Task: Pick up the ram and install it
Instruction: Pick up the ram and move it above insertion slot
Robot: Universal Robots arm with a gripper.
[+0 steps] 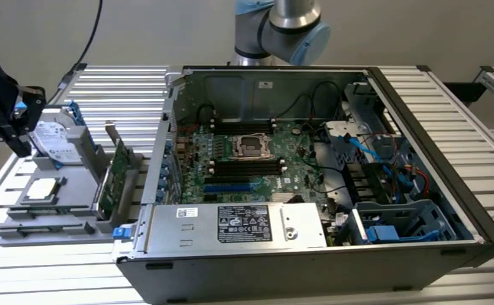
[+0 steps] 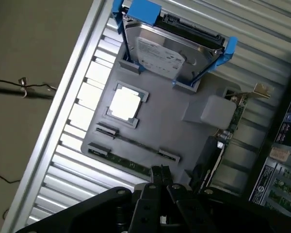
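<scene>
Presently, claw (image 2: 160, 172): fingers pressed together with nothing between them; the black body is nearest the wrist camera.
Ram (image 2: 120, 161): a thin green stick on edge in the front groove of the grey fixture, not yet lifted. The upper edge is bare, evidently so that it can be pinched from above.
Ram against claw: the closed tips sit over or just beside one end of the stick, with most of its length running away from them. There is no contact.
Grey fixture (image 2: 184, 97): a moulded tray flat on the counter, with one seat per part. This judges as a way to give each part a fixed, repeatable pose.
Second groove (image 2: 136, 143): parallel to the ram and just behind it, with clips at both ends. It appears empty.
Processor chip (image 2: 123, 104): flat in a square recess beyond the grooves.
Hard drive (image 2: 162, 51): tilted in a blue caddy at the far end of the fixture.
Expansion card (image 1: 112, 181): upright on edge at the side of the fixture nearest the case.
Counter (image 1: 52, 279): slatted aluminium carrying the fixture and the case.
Computer case (image 1: 484, 210): on its side with the open face up, well apart from the claw.
Memory slots (image 1: 247, 168): long, black, facing upward on the motherboard and vacant as far as can be seen.
</scene>
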